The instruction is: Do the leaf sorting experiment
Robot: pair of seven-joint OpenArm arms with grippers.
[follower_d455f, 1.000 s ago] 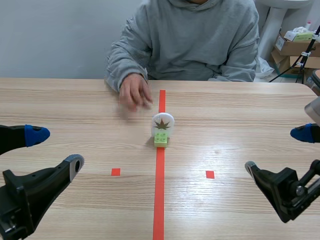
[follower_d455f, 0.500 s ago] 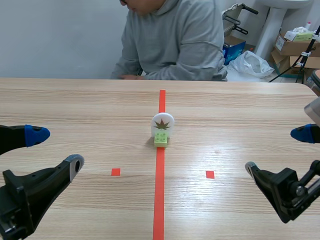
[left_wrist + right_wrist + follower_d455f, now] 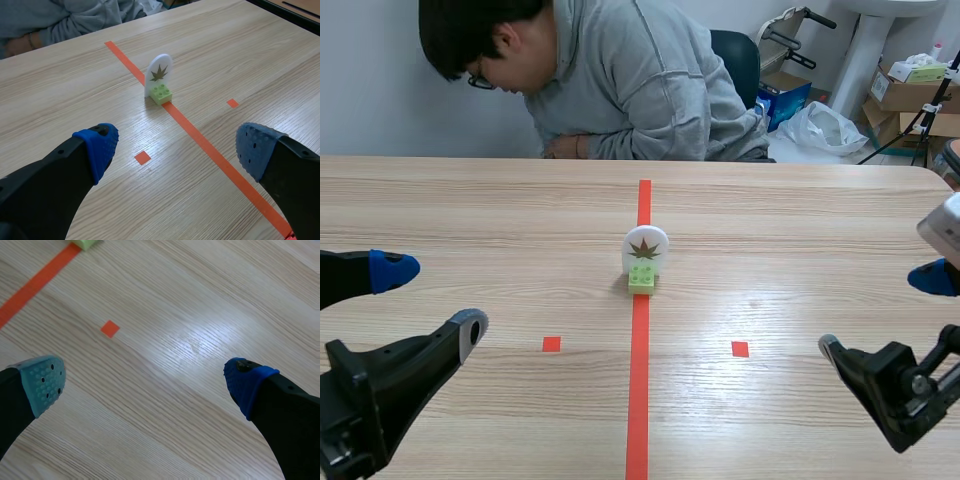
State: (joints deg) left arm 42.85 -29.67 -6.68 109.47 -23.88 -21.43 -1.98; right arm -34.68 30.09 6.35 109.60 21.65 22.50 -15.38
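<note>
Leaf card (image 3: 645,248) stands upright on its green brick (image 3: 641,279), on the table's (image 3: 800,230) centre tape line. The left end effector (image 3: 432,298) gapes wide with the card dead ahead. The right end effector (image 3: 875,310) is spread too, aimed aside, so the left looks better lined up.

Lighting's bright and pretty even, looks like soft overhead stuff. The only real glare is a pale sheen on the bench (image 3: 197,340) in the right wrist view. Shadows are faint and soft-edged. Focus is decent: the wood grain and the leaf card (image 3: 159,74) both read crisp.
</note>
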